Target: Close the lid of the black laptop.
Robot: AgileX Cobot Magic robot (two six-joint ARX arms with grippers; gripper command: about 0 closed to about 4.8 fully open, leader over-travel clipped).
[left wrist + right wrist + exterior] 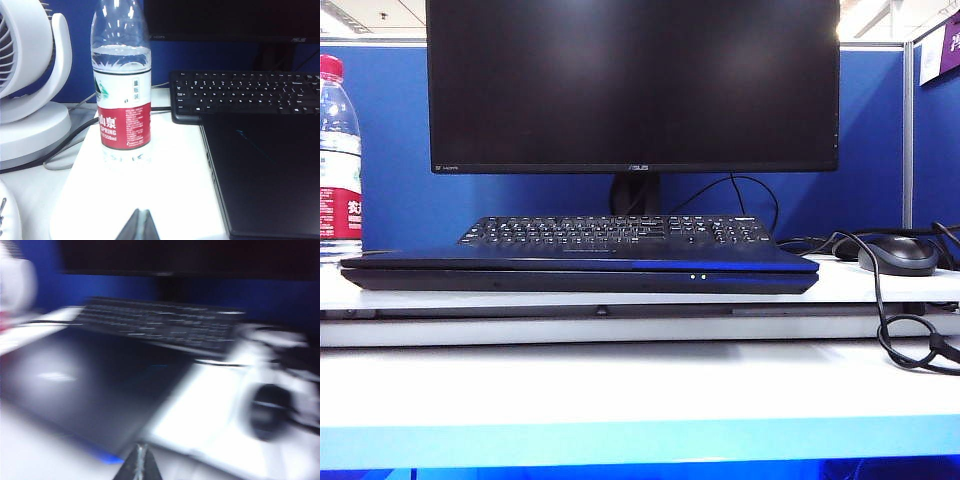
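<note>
Laptop lid (pixel 520 262) lies flat down on the black laptop (pixel 580 282), so the machine is shut; two small lights glow on its front edge. It sits in the middle of the white bench (pixel 620 380), near its front, and the lid's plain dark back shows a faint bluish sheen in the left wrist view (pixel 265 170).

Just behind the laptop stands a separate black keyboard (pixel 620 231), and behind that the large black ASUS monitor (pixel 632 85) against a blue partition. To the right lies a dark mouse (pixel 898 255) with black cables looping off the bench edge. To the left stands a clear water bottle (pixel 121 80) with a red label, and further left a white fan (pixel 30 85).

Neither arm shows in the exterior view. The left hand (pixel 138 226) hangs near the bottle, left of the laptop, its fingers pressed together to a point. The right hand (pixel 140 462) is over the laptop's near right corner, also fingers together, though that view is badly blurred.
</note>
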